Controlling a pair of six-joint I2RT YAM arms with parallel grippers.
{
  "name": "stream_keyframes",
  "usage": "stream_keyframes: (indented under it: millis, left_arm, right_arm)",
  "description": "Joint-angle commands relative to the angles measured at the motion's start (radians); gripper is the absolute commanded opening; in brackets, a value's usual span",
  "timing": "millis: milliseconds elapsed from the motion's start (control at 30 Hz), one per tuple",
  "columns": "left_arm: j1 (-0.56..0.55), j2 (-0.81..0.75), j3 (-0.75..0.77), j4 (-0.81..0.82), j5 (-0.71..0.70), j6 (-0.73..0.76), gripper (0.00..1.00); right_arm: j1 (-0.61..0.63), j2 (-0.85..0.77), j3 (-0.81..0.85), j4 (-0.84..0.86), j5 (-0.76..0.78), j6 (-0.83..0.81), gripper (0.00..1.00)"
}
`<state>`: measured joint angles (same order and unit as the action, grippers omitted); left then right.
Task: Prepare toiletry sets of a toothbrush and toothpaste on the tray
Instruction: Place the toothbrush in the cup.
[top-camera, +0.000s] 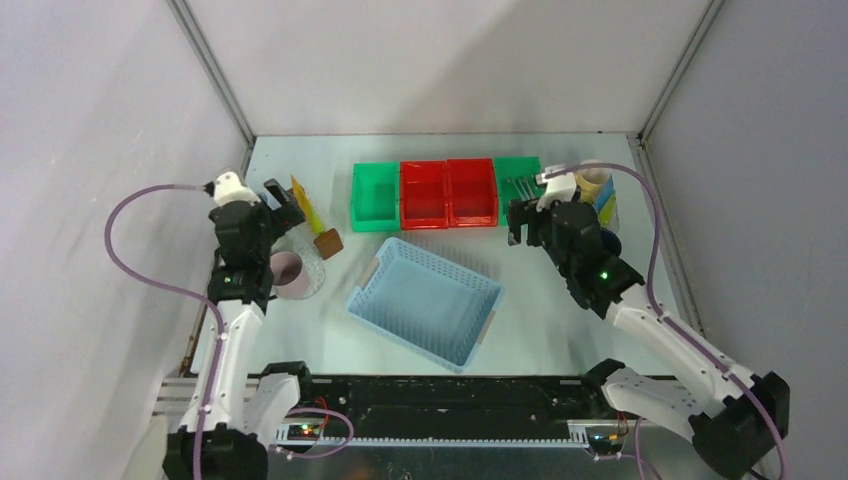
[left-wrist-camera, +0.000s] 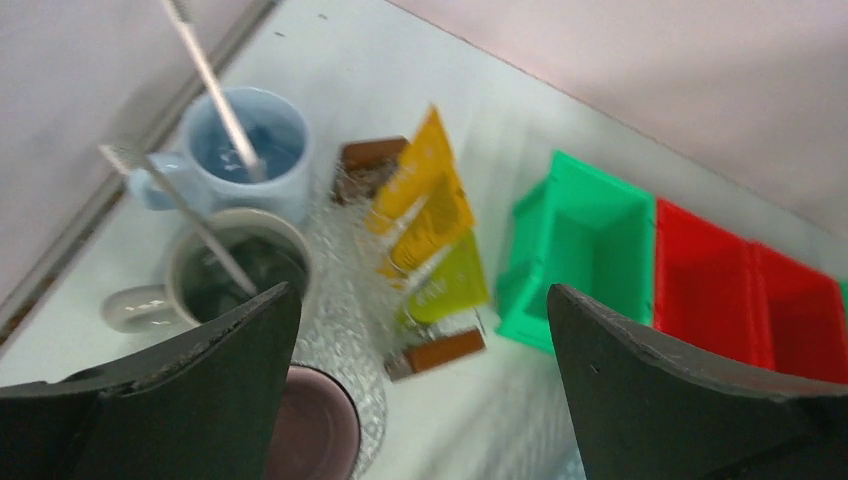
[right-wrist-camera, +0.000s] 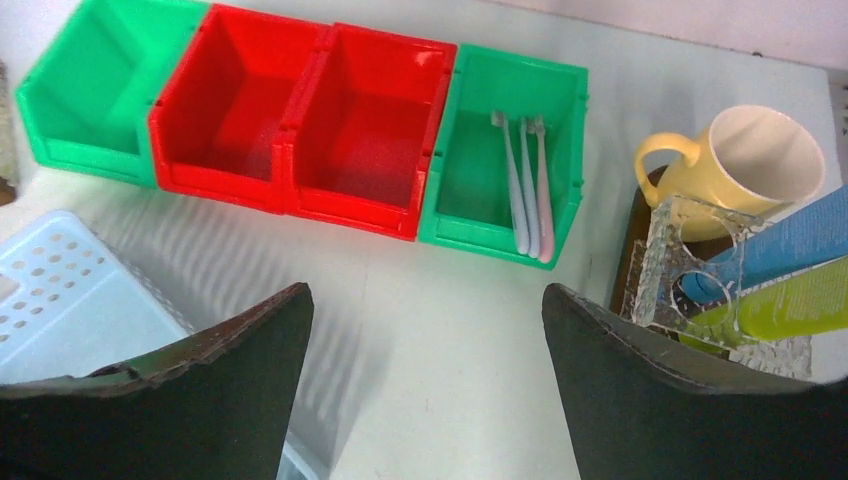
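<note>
My right tool (right-wrist-camera: 425, 295) hangs spread and empty over the toothbrushes (right-wrist-camera: 527, 185) in the green bin (right-wrist-camera: 510, 70) at the desk's far edge. The yellow mug (right-wrist-camera: 760, 150) on the tray (right-wrist-camera: 628, 262), far right corner, lacks one. I judge fetching a brush comes next. My left tool (left-wrist-camera: 422, 292) gapes empty too.

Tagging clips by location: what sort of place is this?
Probably a lab test booth, not a real bathroom: plain grey walls box in a white table, with a row of plastic bins.
</note>
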<state>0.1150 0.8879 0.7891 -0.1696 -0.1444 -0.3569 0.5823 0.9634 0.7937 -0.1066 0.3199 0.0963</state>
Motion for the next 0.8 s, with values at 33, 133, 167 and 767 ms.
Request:
stream_keyframes:
  millis: [33,133,167,767]
  left_arm:
    - [-0.133,-0.121,-0.046,-0.097,0.038,0.071,1.0]
    - [-0.179,-0.189,-0.083,-0.142,0.09,0.085,1.0]
    - [-0.182,-0.224,-0.092,-0.16,0.103,0.085,1.0]
    - [-0.215,-0.388,-0.226,-0.139,0.154,0.116,1.0]
  right_arm:
    - [-0.062,0.122,0.128,-0.13,-0.049,0.029,0.86]
    - [-0.091,0.207,0.173,-0.164,-0.079,0.03,0.86]
    - [-0.104,0.225,0.194,-0.17,-0.084,0.03,0.85]
    - [-0.238,0.692,0.446,-0.225,-0.14,-0.015,0.66]
